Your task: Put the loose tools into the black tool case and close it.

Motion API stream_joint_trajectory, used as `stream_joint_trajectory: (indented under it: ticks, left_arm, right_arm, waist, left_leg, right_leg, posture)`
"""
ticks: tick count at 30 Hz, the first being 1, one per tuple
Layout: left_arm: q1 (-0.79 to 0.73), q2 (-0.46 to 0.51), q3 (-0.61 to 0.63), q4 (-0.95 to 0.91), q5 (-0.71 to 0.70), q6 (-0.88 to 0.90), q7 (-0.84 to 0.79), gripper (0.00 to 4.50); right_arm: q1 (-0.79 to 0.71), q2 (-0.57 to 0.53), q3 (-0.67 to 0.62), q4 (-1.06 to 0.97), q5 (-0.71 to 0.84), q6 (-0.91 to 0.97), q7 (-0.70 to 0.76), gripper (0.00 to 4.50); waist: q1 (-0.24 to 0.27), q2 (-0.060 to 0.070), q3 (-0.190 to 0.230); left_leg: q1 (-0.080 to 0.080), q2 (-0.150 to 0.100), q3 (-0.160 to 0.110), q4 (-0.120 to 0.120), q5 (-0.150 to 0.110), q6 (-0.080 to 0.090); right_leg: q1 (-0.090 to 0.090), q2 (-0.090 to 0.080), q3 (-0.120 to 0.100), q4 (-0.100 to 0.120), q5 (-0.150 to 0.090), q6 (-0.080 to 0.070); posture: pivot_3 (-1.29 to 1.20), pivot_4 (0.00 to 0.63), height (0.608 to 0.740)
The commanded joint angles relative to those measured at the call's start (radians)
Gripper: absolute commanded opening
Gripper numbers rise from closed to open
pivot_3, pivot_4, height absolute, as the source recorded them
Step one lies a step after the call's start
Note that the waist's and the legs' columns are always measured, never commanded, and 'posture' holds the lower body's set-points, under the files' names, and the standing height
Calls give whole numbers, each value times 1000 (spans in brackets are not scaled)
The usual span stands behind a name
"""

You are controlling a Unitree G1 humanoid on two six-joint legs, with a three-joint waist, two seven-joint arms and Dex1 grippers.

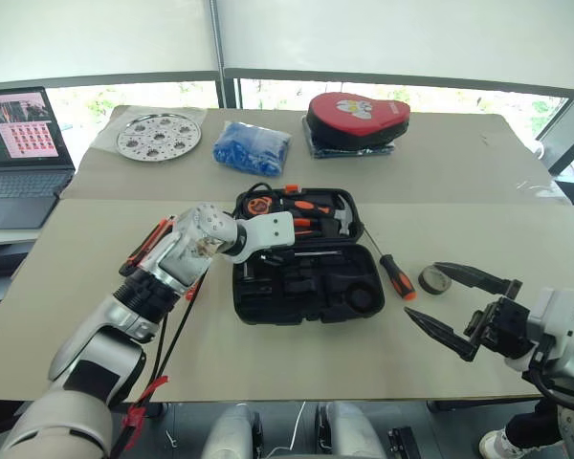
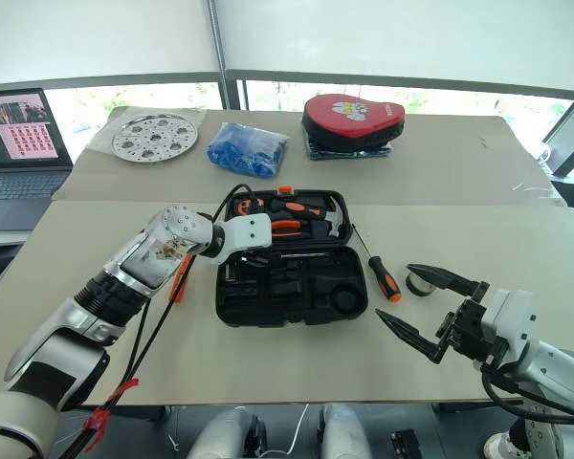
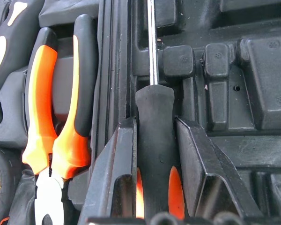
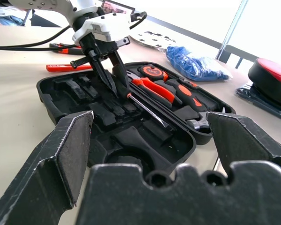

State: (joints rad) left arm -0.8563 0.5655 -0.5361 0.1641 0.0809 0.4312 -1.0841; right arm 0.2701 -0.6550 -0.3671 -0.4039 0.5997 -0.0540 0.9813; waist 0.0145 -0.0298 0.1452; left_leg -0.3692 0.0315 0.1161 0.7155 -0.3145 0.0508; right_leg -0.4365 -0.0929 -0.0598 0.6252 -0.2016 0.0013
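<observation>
The right gripper (image 1: 459,308) is hovering nearest, fingers spread wide and grasping nothing. Beyond it, the grey tape roll (image 1: 433,280) and a loose screwdriver (image 1: 396,275) are lying on the surface (image 1: 517,239), handle near, shaft angling away toward the black tool case (image 1: 306,287). Inside the case, the left gripper (image 4: 107,70) is grasping a second screwdriver (image 3: 155,140), its shaft running along the hinge

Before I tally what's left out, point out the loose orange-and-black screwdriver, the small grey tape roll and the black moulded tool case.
Orange-and-black screwdriver (image 1: 396,275), left eye view, handle.
Small grey tape roll (image 1: 433,280), left eye view, top face.
Black moulded tool case (image 1: 306,308), left eye view, front tray.
</observation>
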Motion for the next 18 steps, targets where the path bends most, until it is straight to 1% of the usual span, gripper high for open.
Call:
stream_joint_trajectory:
  ticks: [1, 4, 5, 7, 9, 11, 12, 15, 18]
  left_arm:
    - [24, 1, 6, 0, 37, -29, 15, 2623]
    - [36, -36, 75, -1, -6, -57, 56, 3499]
    - [39, -51, 102, -6, -29, -68, 65, 3856]
    - [55, -93, 187, -33, -110, -53, 77, 3856]
    - [72, -113, 238, -49, -157, -35, 75, 3856]
    - [100, -108, 260, -38, -165, -62, 73, 3294]
    - [115, -106, 271, -30, -173, -67, 73, 3102]
    - [156, -137, 334, 9, -226, -74, 96, 1962]
    - [187, -175, 386, 47, -261, -111, 125, 925]
  right_arm:
    - [-12, 1, -6, -19, 11, 3, -1, 4500]
    - [-17, 2, 0, -14, 11, 2, 1, 4500]
    - [-17, 3, 1, -13, 11, 2, 3, 4500]
    - [-18, 4, 4, -10, 10, 0, 6, 4500]
    - [-19, 5, 7, -7, 10, -1, 7, 4500]
    - [-20, 9, 9, -3, 9, -3, 5, 4500]
    - [-21, 11, 10, -1, 9, -5, 5, 4500]
    - [-22, 23, 16, 6, 5, -10, -2, 4500]
    - [-20, 36, 23, 8, -3, -16, -5, 4500]
  waist:
    - [1, 1, 0]
    - [4, 1, -1]
    - [5, 1, 0]
    - [8, 0, 0]
    - [8, 0, 0]
    - [6, 0, 0]
    - [2, 1, 0]
    - [-3, 1, 0]
    - [-2, 1, 0]
  left_leg:
    - [0, 0, 0, 0, 0, 0]
    - [1, 0, -1, 1, 0, 1]
    - [1, 0, -1, 1, -1, 2]
    - [0, 0, -2, 1, -3, 5]
    - [-1, 0, -1, 2, -2, 4]
    - [-1, 0, -1, 2, 0, 0]
    - [-1, 0, -1, 2, 0, 0]
    - [0, 0, -1, 1, 0, 0]
    - [0, 0, -1, 2, 0, 0]
  right_leg:
    - [0, 0, 0, 0, 0, 0]
    - [2, 0, 0, 0, 0, 0]
    - [2, 0, 1, 0, 0, 0]
    - [1, 0, 0, 0, 0, 0]
    - [1, -1, 0, 0, 0, 1]
    - [1, -1, 0, 0, 0, 1]
    - [1, -1, 0, 0, 0, 1]
    - [1, 0, 1, 0, 0, 1]
    - [1, 0, 0, 0, 0, 1]
  posture:
    - [0, 150, 740]
    - [0, 150, 740]
    - [0, 150, 740]
    - [0, 150, 740]
    - [0, 150, 740]
    - [0, 150, 740]
    - [0, 150, 740]
    - [0, 150, 740]
    - [0, 150, 740]
